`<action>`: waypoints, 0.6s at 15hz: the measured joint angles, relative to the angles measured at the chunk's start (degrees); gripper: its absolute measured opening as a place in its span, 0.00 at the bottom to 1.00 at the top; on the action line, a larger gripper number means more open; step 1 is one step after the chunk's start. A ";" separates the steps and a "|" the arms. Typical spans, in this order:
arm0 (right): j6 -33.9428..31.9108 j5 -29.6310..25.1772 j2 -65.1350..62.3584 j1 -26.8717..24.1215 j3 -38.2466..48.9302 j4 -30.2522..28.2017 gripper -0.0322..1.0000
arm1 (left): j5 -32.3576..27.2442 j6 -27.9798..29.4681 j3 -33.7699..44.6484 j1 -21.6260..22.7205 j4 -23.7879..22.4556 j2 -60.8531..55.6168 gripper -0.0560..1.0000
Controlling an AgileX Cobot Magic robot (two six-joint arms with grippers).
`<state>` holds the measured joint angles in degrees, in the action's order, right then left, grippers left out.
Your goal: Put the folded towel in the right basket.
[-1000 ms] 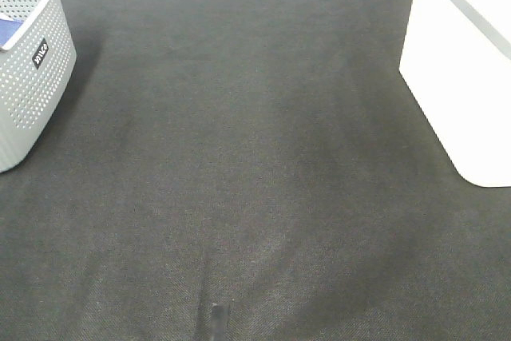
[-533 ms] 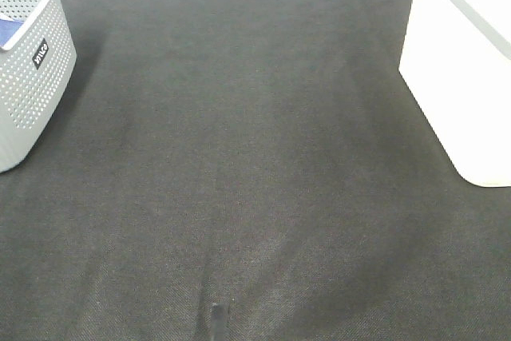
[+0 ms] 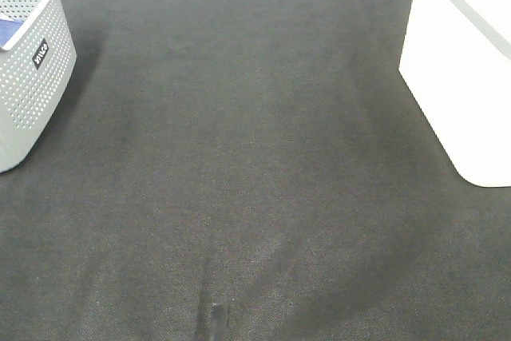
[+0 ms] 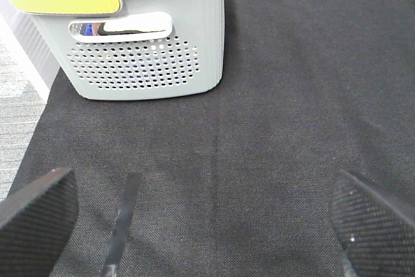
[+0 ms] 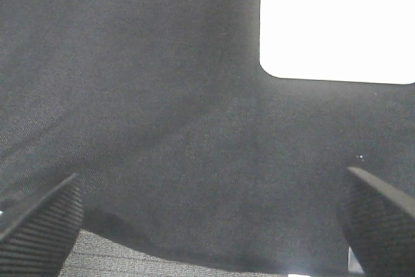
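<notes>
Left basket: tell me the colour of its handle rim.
Yellow, on the grey perforated basket; its handle rim shows best in the left wrist view.

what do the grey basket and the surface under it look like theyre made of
Grey basket: most likely moulded plastic with a matte finish, judging by its smooth walls, rows of small punched holes and a cut-out handle. Surface: appears to be dark woven fabric or low-pile carpet; the left wrist view shows a fine weave texture.
</notes>
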<state>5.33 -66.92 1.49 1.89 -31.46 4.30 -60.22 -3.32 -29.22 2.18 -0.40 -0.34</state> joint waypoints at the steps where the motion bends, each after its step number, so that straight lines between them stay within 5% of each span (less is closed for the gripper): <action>1: 0.00 -0.29 -1.09 0.00 0.23 -0.06 0.98 | 0.00 0.00 0.00 0.00 0.00 0.00 0.99; 9: 0.00 5.56 -1.78 0.00 2.64 0.52 0.98 | 0.00 0.00 0.00 0.00 0.00 0.00 0.99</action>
<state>5.33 -61.36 -0.29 1.89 -28.82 4.81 -60.22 -3.32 -29.22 2.18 -0.40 -0.34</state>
